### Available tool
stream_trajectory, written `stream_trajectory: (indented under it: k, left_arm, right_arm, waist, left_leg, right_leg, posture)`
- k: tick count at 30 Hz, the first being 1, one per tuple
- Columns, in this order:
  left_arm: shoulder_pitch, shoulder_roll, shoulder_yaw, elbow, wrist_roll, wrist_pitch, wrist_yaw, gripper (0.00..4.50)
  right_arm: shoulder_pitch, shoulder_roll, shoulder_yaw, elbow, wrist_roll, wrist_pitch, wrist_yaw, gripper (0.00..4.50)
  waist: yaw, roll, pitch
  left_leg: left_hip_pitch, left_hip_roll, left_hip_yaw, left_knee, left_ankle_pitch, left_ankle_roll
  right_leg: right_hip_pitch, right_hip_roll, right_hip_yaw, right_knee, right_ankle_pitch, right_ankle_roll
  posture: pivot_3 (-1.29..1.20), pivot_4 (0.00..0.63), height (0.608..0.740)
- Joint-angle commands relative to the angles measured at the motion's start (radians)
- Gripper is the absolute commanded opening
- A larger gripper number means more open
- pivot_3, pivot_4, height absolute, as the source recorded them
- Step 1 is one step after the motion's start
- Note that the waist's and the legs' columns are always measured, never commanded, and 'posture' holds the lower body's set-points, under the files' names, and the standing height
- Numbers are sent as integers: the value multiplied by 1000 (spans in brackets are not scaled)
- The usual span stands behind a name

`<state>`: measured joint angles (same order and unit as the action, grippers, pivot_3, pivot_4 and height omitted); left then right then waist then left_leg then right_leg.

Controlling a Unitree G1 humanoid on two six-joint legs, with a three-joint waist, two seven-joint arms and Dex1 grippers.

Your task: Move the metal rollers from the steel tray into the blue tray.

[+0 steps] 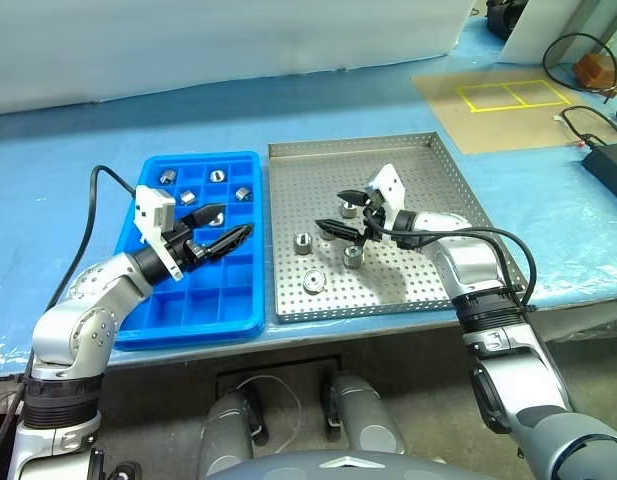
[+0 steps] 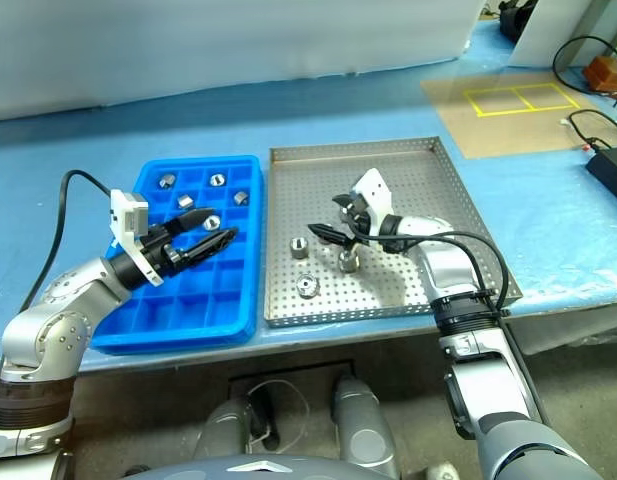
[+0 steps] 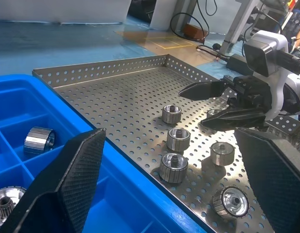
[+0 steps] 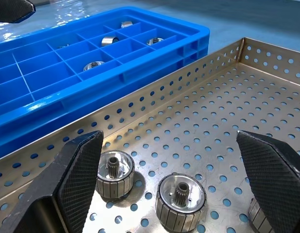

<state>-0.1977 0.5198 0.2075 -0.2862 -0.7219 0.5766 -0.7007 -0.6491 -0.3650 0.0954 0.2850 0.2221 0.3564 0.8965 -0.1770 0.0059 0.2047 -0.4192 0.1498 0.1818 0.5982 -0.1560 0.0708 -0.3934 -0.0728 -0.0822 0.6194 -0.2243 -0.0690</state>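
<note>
Several rollers [image 1: 313, 281] sit on the steel tray [image 1: 418, 160]; others already lie in the blue tray [image 1: 203, 300]. They look small, hard, dense and slick, so pinch across the ribbed side. Right pincer [image 1: 343, 213] hangs spread above them; left pincer [image 1: 220, 231] spread over the blue tray.

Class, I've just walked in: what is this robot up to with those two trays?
It is moving metal rollers from the steel tray into the blue tray. Several already sit in blue compartments. The left gripper hovers open and empty over the blue tray; the right gripper hovers open above the remaining rollers.
</note>
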Motion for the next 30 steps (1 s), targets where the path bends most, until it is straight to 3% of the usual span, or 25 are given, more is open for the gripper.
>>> stream_trajectory:
  k: [1,30]
  left_arm:
    - [-14,11,7,-23,-8,-9,-14,4477]
    - [-13,8,2,-27,-5,-5,-17,4477]
  right_arm:
    - [-7,2,-10,-15,8,-20,-2,4500]
    - [-9,5,-9,-6,3,-33,-8,4500]
  waist:
    - [0,0,0]
    - [0,0,0]
  left_leg:
    - [0,0,0,0,0,0]
    - [0,0,0,0,0,0]
  right_leg:
    - [0,0,0,0,0,0]
    - [0,0,0,0,0,0]
  posture:
    - [-545,150,740]
    - [-543,150,740]
